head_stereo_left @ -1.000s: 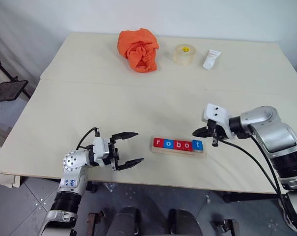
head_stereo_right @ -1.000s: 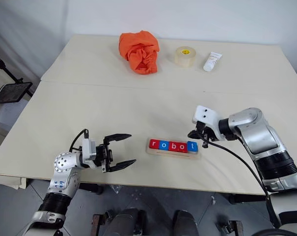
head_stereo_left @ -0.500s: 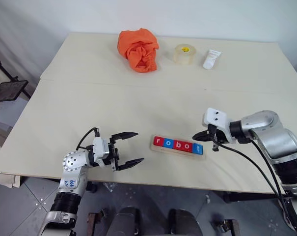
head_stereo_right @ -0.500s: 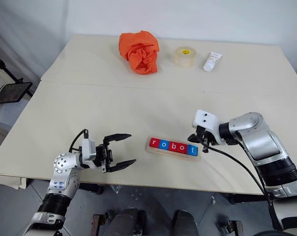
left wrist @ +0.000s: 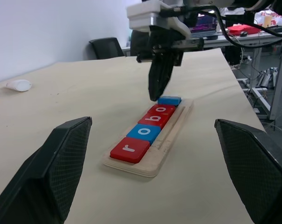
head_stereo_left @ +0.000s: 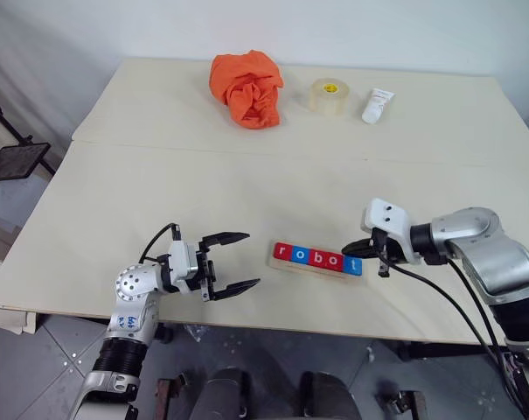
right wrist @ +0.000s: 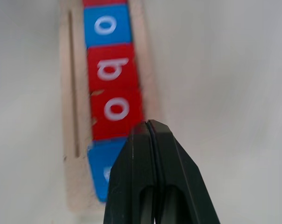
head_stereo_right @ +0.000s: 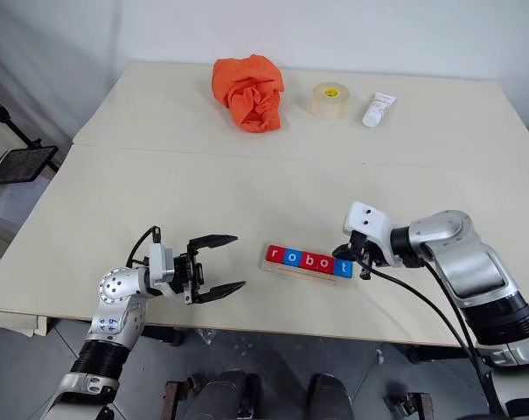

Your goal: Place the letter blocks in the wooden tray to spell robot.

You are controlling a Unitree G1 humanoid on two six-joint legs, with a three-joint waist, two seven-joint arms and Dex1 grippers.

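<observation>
Wooden tray [head_stereo_left: 318,268] sitting low centre of the head frame, near the table's [head_stereo_left: 159,175] front edge. All five letter blocks [head_stereo_left: 317,257] seated in it, reading r-o-b-o-t left to right: red, blue, red, red, blue. Looks spelled out, judging by the row.

Long axis of tray running left-right across the frame, slightly down toward the right; "r" end nearest left gripper [head_stereo_left: 236,261], "t" block [left wrist: 169,100] at the far right end. In the left wrist view, "t" block looks a touch skewed against its neighbours, hard to confirm.

Handling, as a guess: tiles light, rigid, thin, smooth faces, likely to slide under a push. Best taken by two opposite side edges, or nudged on an end face. Tray stiff and light too, apt to shift if shoved end-on.

Right gripper [right wrist: 149,135] closed tight, holding nothing, tip hanging just over the "t" end; contact not clear. Left gripper spread wide, empty, parked just left of the tray, aimed along it.
</observation>
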